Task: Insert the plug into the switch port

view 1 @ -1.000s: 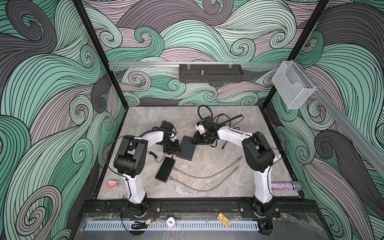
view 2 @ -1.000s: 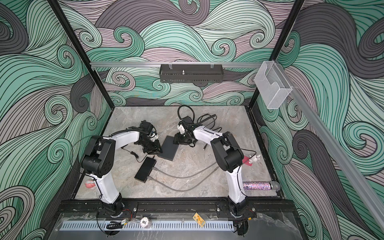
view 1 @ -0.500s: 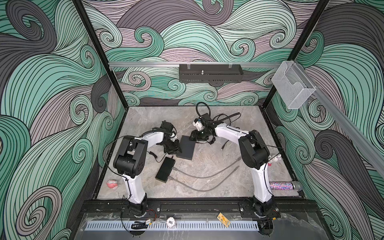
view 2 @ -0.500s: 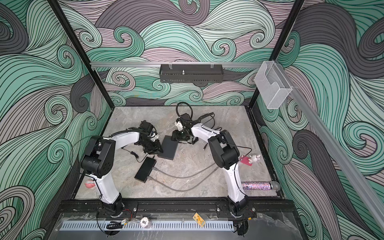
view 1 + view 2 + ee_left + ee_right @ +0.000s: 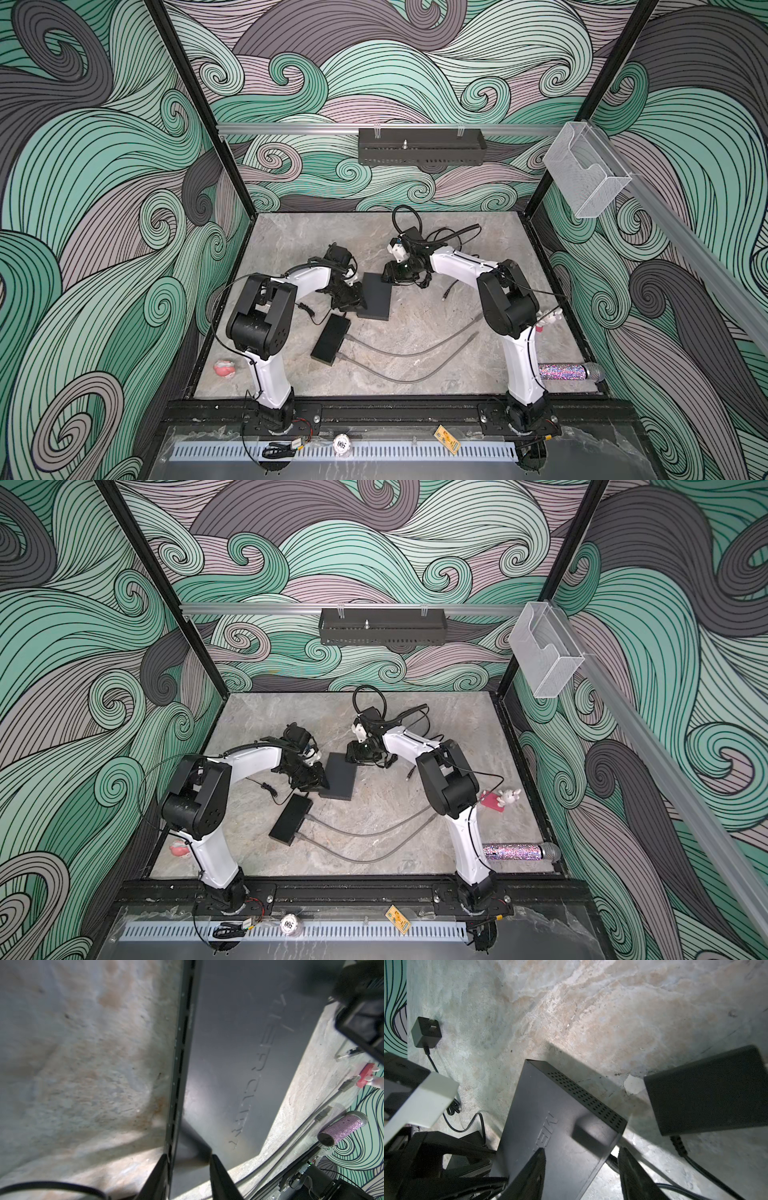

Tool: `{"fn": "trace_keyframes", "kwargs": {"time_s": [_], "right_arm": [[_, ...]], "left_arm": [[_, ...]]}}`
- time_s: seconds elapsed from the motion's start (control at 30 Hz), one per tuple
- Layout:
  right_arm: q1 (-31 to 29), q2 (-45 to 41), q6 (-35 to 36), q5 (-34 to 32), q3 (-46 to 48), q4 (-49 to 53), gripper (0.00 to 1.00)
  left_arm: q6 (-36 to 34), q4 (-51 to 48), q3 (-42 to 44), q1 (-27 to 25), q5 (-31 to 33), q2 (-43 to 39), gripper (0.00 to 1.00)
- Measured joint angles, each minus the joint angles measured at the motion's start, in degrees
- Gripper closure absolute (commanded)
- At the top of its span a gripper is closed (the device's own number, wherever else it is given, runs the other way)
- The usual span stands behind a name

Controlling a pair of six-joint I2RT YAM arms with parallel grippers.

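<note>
The switch [image 5: 377, 297], a flat dark grey box, lies mid-table in both top views. My left gripper [image 5: 188, 1157] is open at its near left corner, astride the slotted port edge. One finger is outside the port face and the other rests on the lid [image 5: 239, 1064]. My right gripper [image 5: 581, 1153] stands open at the far right corner [image 5: 390, 279]. One of its fingers is over the lid [image 5: 560, 1126] and the other is past the edge. A black plug [image 5: 611, 1160] on a cable lies against that edge between them. I cannot tell whether it sits in a port.
A black box [image 5: 330, 345] with two grey cables [image 5: 415, 353] lies near left. A loose metal-tipped black cable end [image 5: 446, 295] lies right of the switch. There is a black power brick [image 5: 708, 1088] and a small wall adapter [image 5: 425, 1032]. A glitter microphone [image 5: 561, 372] lies near right.
The right arm's elbow has swung slightly left, and its gripper has stayed at the switch's far right corner. The left arm has moved slightly right, and the switch has turned and shifted slightly.
</note>
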State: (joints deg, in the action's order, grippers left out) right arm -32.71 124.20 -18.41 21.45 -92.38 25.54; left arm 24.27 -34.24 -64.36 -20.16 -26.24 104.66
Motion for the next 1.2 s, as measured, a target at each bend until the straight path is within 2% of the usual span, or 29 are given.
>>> {"fn": "trace_keyframes", "kwargs": {"time_s": [0.4,0.67,0.8,0.93,1.07,1.2], "right_arm": [[-0.3,4.1,1.4,1.8,-3.9,0.9,0.45],[-1.9,5.7,3.9,7.3,-8.2,2.6,0.46],[-1.4,8.7,5.4,10.6,-11.6,3.8,0.49],[-0.3,10.0,6.0,12.8,-12.1,4.3,0.48],[1.2,5.9,4.8,13.6,-6.3,1.0,0.44],[3.7,-3.4,3.5,13.7,1.4,-0.6,0.42]], "left_arm": [[2.1,0.0,0.0,-4.7,0.0,0.0,0.64],[4.8,-0.4,-0.4,-9.9,0.0,0.0,0.64],[7.2,-2.3,-2.0,-11.6,0.3,1.4,0.64],[9.5,-3.8,-4.4,-13.4,0.1,2.9,0.64],[8.7,-4.3,-5.2,-14.1,-0.2,1.9,0.63],[5.0,-5.1,-8.2,-13.0,0.2,-1.9,0.61]]}}
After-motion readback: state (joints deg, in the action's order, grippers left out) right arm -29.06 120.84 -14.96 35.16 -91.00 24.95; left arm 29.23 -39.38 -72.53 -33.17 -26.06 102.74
